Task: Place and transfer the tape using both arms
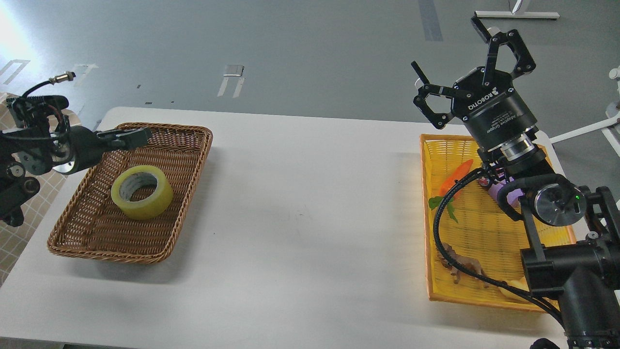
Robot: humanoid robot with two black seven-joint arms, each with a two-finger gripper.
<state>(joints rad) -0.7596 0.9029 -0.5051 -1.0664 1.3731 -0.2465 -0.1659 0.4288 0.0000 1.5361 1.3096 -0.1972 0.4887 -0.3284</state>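
While the tape [142, 192] lay on its side in the brown wicker basket [77, 232] at the table's left, neither arm held it. The left gripper [138, 137] hovered above the basket's far edge, just beyond the roll (too end-on to tell whether its fingers were apart). The right gripper [472, 68] stood raised over the yellow basket [465, 295], fingers spread wide and empty. Judging by this, one placement looked done, or nothing had started; any pickup and handover remained.
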